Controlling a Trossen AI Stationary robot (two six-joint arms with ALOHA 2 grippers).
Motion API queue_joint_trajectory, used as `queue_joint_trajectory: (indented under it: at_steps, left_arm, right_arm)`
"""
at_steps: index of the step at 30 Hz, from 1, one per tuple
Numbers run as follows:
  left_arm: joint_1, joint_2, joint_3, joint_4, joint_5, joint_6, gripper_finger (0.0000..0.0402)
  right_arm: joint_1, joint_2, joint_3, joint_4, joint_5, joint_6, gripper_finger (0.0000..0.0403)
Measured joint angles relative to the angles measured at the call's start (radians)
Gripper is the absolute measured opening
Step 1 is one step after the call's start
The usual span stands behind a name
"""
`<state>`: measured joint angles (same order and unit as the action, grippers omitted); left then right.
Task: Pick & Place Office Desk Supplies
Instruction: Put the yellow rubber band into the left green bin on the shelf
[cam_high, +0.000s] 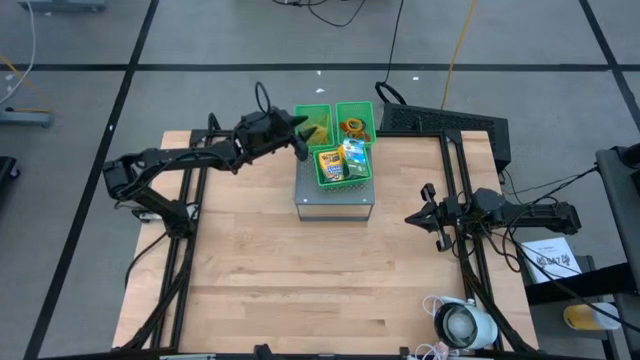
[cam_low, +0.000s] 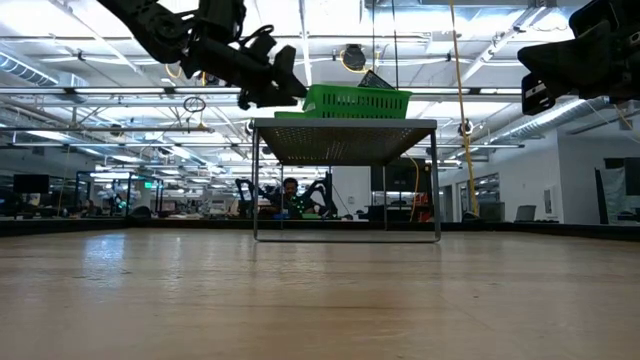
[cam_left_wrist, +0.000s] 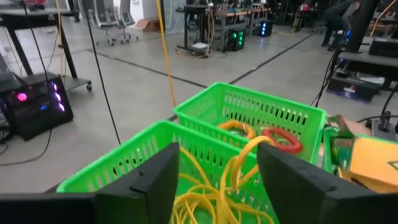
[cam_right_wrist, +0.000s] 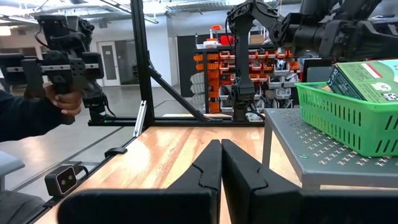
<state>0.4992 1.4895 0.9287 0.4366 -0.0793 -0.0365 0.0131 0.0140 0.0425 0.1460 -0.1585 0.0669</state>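
Three green mesh bins stand on a grey perforated stand (cam_high: 335, 205) at the table's far middle. My left gripper (cam_high: 300, 130) is open above the far left bin (cam_left_wrist: 118, 165). Its fingers stand on either side of the tangle of yellow-tan rubber bands (cam_left_wrist: 214, 199) that lies in the bin. The far right bin (cam_left_wrist: 261, 109) holds an orange ring (cam_left_wrist: 239, 127) and a red ring (cam_left_wrist: 283, 140). The near bin (cam_high: 343, 178) holds the yellow-green crayon box (cam_high: 330, 165) and the green-white packet (cam_high: 353, 157). My right gripper (cam_high: 415, 215) is shut and empty over the table, right of the stand.
A white round device with cables (cam_high: 462, 322) sits at the table's near right corner. A black box (cam_high: 445, 122) stands at the far right. In the right wrist view a person's hand (cam_right_wrist: 65, 102) holds a dark device beyond the table's left side.
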Motion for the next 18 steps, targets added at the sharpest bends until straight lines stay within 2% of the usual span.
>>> queue_joint_trajectory:
  at_steps: [5, 11, 18]
  left_arm:
    - [0.006, 0.000, 0.000, -0.040, 0.000, -0.048, 0.0252]
    - [0.013, 0.000, 0.000, -0.065, 0.000, -0.141, 0.0258]
    - [0.038, 0.000, 0.000, -0.066, 0.001, -0.463, 0.0259]
  right_arm:
    - [0.000, 0.000, 0.000, 0.000, 0.000, 0.000, 0.0000]
    - [0.000, 0.000, 0.000, 0.000, 0.000, 0.000, 0.0000]
    - [0.000, 0.000, 0.000, 0.000, 0.000, 0.000, 0.0000]
